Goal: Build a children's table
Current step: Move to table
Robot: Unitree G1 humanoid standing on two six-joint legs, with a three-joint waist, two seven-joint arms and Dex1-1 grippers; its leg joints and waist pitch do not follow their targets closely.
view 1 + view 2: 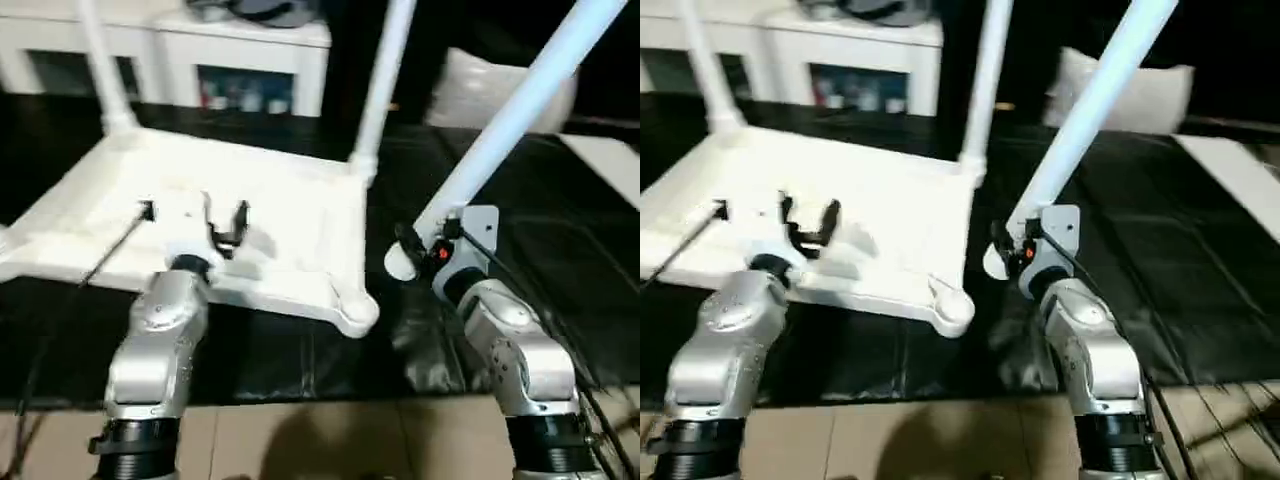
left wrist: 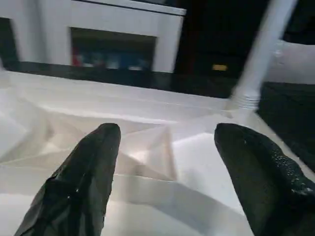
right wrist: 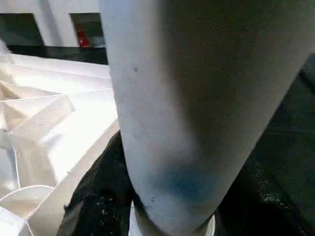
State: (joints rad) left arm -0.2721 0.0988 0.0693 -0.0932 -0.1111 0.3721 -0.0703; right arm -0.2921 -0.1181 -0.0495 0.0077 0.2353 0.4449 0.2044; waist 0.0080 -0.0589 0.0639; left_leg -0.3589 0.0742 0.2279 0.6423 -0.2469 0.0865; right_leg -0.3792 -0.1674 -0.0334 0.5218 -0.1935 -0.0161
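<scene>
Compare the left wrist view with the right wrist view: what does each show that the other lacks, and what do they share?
Left wrist view alone: the left gripper open over the table top, and a fitted leg standing upright in its far corner socket. Right wrist view alone: the right gripper shut on a loose leg, the nearest corner socket without a leg. Both share the top's ribbed underside and the white cabinet beyond.

We find no readable text, labels, brands or numbers — nothing legible on any surface.
</scene>
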